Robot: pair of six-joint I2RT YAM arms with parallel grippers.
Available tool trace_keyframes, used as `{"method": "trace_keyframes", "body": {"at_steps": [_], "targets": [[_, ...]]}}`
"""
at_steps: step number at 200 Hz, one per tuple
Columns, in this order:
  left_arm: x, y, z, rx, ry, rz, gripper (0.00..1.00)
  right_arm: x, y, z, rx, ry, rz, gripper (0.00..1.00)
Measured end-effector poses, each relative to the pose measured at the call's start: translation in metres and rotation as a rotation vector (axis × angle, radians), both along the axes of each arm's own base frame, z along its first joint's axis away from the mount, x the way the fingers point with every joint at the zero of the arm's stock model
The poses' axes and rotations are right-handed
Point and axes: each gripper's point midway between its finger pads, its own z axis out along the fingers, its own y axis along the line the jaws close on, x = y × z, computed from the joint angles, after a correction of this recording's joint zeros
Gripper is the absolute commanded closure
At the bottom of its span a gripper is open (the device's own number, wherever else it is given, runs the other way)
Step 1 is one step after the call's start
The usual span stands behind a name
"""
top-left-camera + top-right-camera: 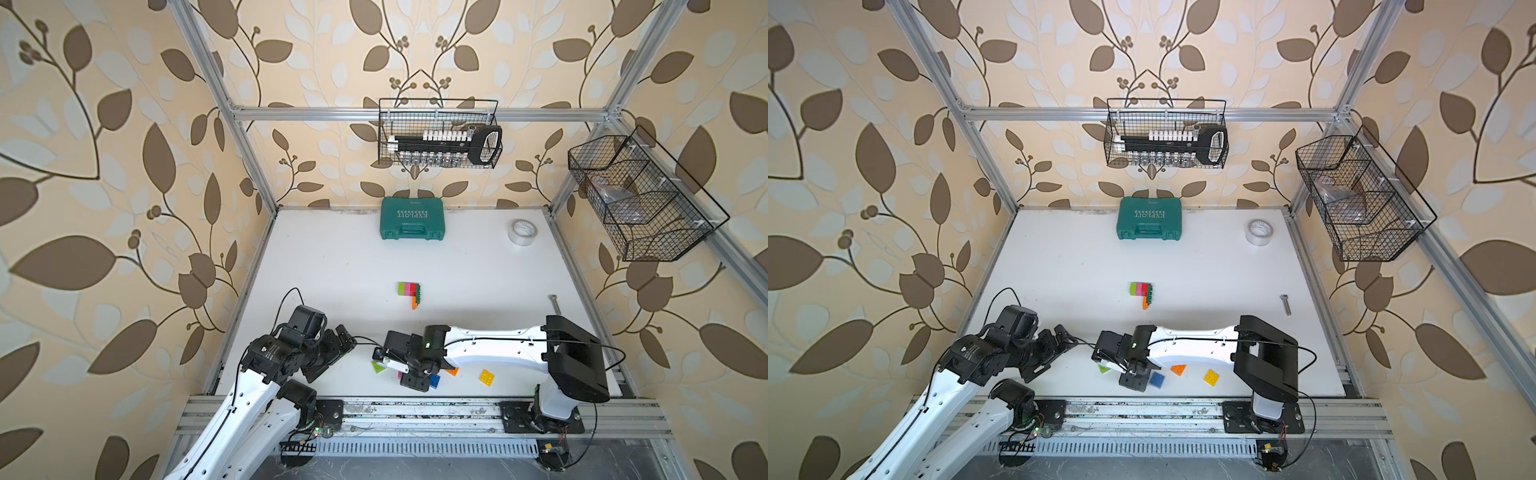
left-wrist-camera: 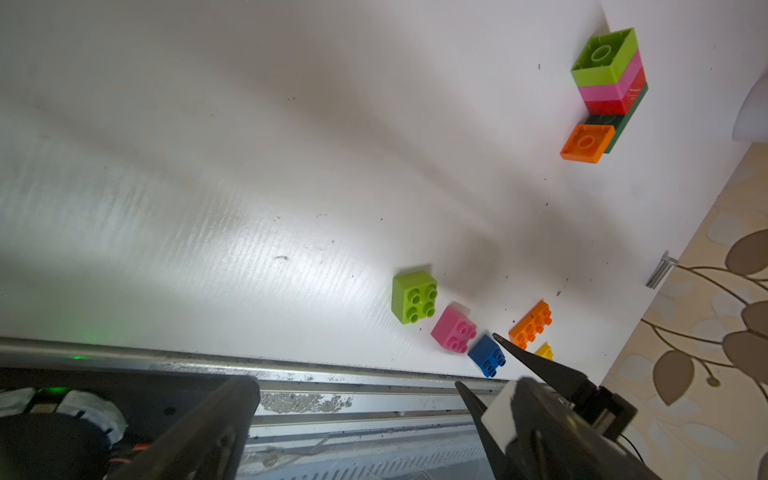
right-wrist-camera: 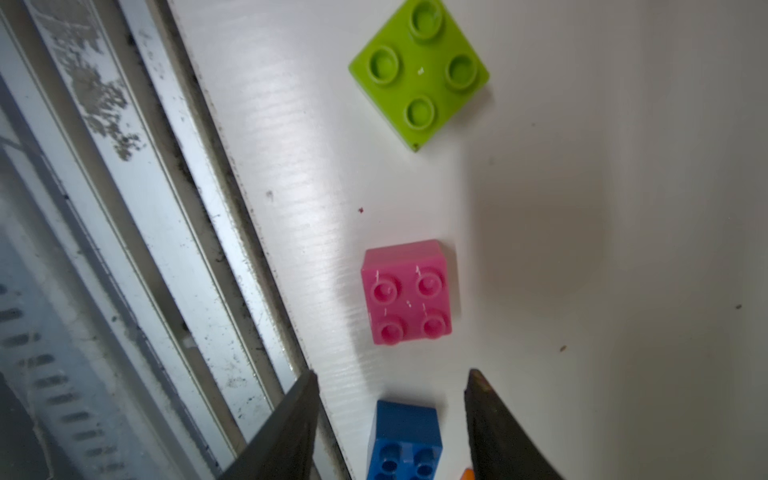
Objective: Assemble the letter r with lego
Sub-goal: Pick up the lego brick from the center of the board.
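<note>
The joined lego [image 1: 409,293] [image 1: 1142,293] [image 2: 606,91] lies mid-table: lime, pink, red and dark green bricks in a row, with an orange one at the end. Loose bricks sit near the front edge: lime [image 3: 419,70] [image 1: 378,367], pink [image 3: 409,293], blue [image 3: 405,436] [image 1: 1157,380], orange [image 1: 1178,370] and yellow [image 1: 486,377]. My right gripper [image 3: 392,374] [image 1: 413,376] hovers open over them. The blue brick lies between its fingers, untouched, and the pink one just ahead. My left gripper [image 1: 347,338] [image 2: 382,399] stands wide open and empty, left of the bricks.
A teal tool case [image 1: 411,224] stands at the back and a tape roll [image 1: 522,232] at the back right. A bolt [image 1: 555,303] lies by the right edge. Wire baskets [image 1: 440,133] hang on the walls. The metal rail [image 1: 415,409] borders the front.
</note>
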Motion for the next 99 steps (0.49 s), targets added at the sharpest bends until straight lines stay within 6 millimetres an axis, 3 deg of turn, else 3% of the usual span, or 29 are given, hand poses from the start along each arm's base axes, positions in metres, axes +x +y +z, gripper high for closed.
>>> {"method": "trace_keyframes", "body": {"at_steps": [49,99], "targets": [[-0.002,0.001,0.005,0.006,0.005,0.001,0.01,0.005,0.011,-0.003,-0.003,-0.018,0.003,0.50],[0.001,0.003,0.024,0.011,-0.034,0.003,0.01,0.005,0.012,-0.016,-0.036,-0.010,0.012,0.58]]}}
